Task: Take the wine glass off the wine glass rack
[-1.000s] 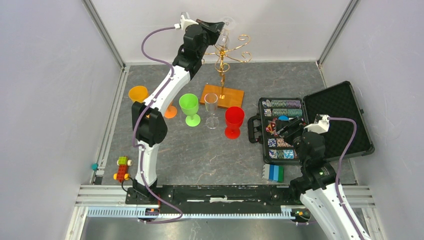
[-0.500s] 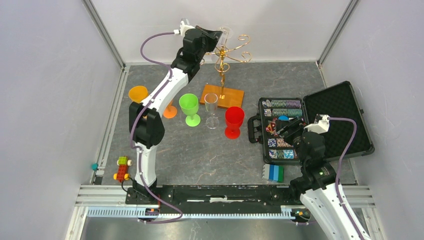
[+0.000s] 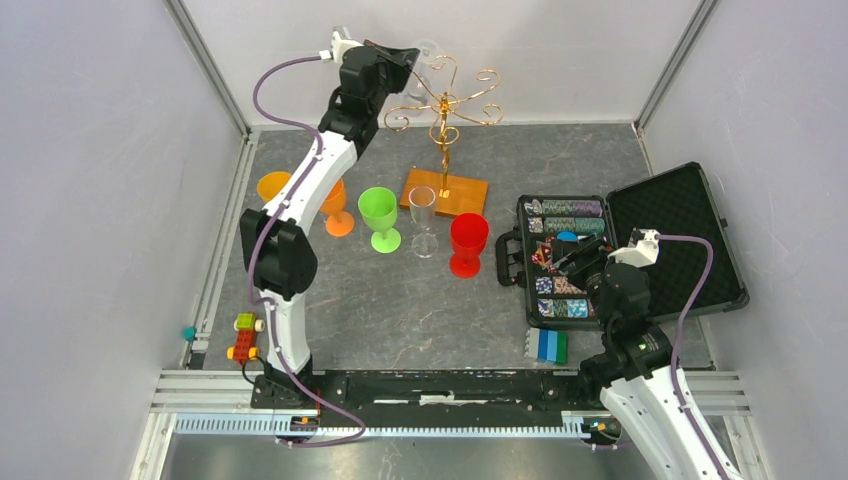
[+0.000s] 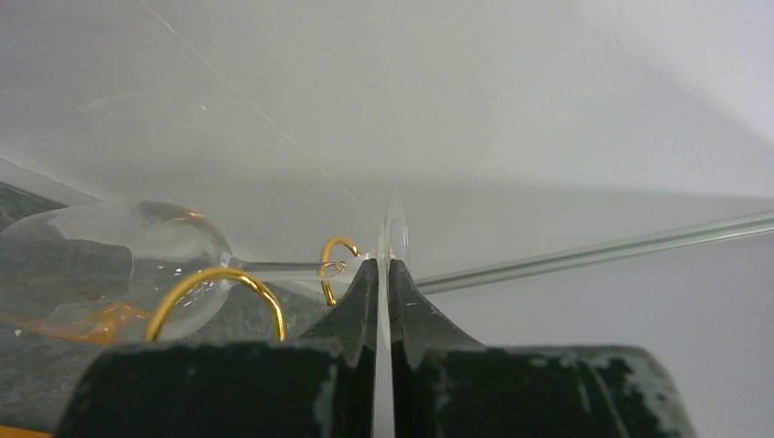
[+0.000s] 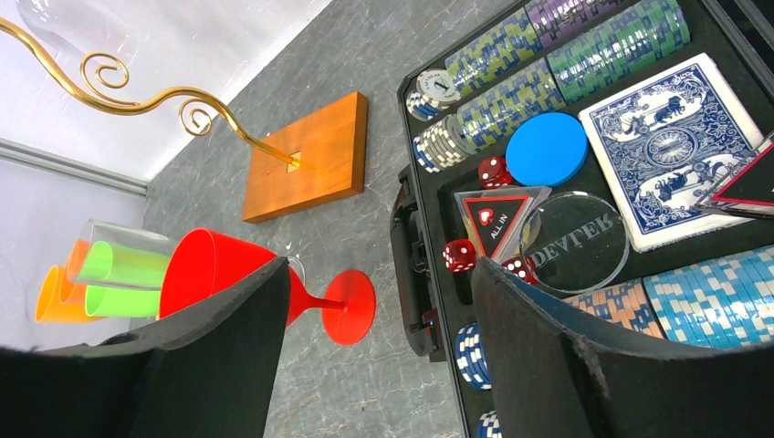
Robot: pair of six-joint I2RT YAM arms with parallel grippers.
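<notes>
Hovering high over the desk's far edge in the top view, left pincer [image 3: 410, 55] holds the clear wine glass [image 3: 424, 60] just beside the scrolls of the wine glass rack [image 3: 443, 110]. Right pincer [image 3: 562, 262] hangs over the chip case [image 3: 680, 230] near the right edge.

Left wrist: left pincer [image 4: 383, 274] is clenched on the glass foot, with the stem sideways against a gold curl [image 4: 333, 265].

Right wrist: right pincer [image 5: 379, 274] is released, fingers spread wide, with a red goblet [image 5: 228, 265] below.
</notes>
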